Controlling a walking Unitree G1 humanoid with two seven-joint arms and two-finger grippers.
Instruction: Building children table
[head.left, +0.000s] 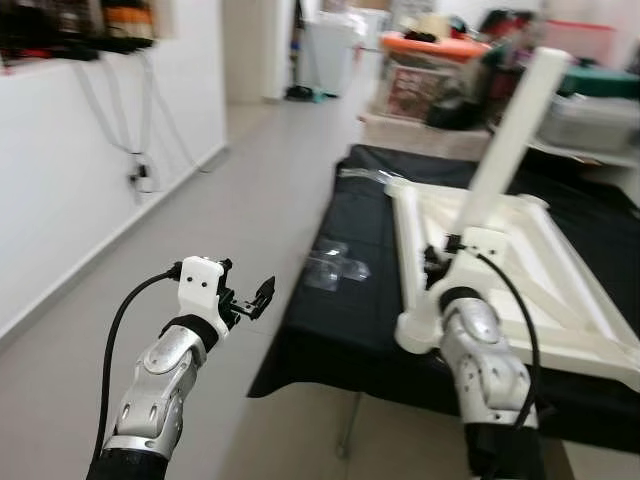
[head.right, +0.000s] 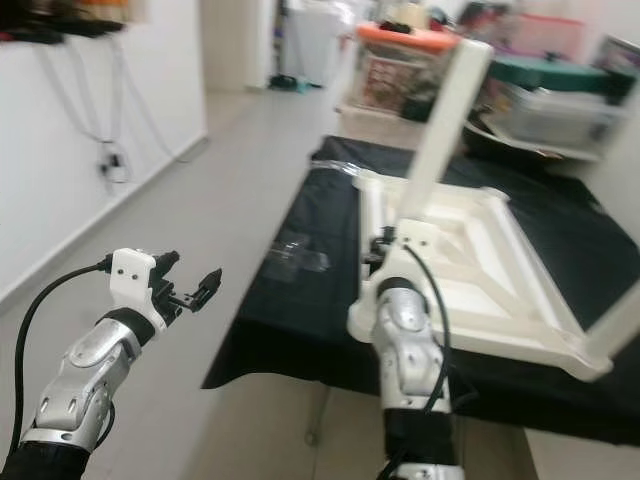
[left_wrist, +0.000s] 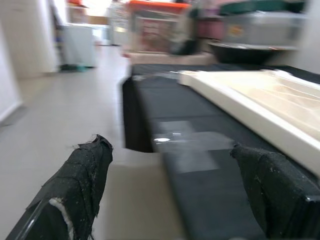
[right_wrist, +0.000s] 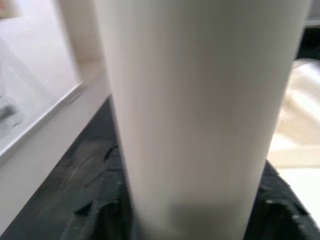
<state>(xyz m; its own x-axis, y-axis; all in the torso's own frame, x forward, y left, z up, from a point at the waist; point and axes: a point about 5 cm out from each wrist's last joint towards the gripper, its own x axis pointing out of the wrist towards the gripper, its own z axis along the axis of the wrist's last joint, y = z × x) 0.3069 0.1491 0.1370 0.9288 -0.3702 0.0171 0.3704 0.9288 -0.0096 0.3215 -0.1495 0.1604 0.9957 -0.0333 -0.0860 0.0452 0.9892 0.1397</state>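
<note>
A white children's table (head.left: 520, 270) lies upside down on a black-draped counter (head.left: 350, 330), its underside frame facing up, while the robot's right hand (head.left: 447, 250) reaches in at the near left corner of the frame. That hand is closed around a white table leg (head.left: 512, 125), which rises from the hand and leans to the right, up toward the storage bins (head.left: 590, 115) at the back of the room. In the right wrist view the leg (right_wrist: 200, 110) sits squarely between the black fingers (right_wrist: 95, 210), pressed against both. The left hand (head.left: 252, 300) hovers in the air off the left edge of the counter, above the grey tiled floor (head.left: 240, 210), with its two black fingers (left_wrist: 80, 185) spread wide apart and nothing between them. A crumpled clear plastic bag (head.left: 335, 268) lies on the black cloth near the counter's left edge, just left of the overturned table. A second piece of clear wrapping (head.left: 365, 176) lies at the far end of the counter by the frame's far corner. A white wall (head.left: 70, 190) with a hanging cable (head.left: 135, 160) runs along the left side of the room.
</note>
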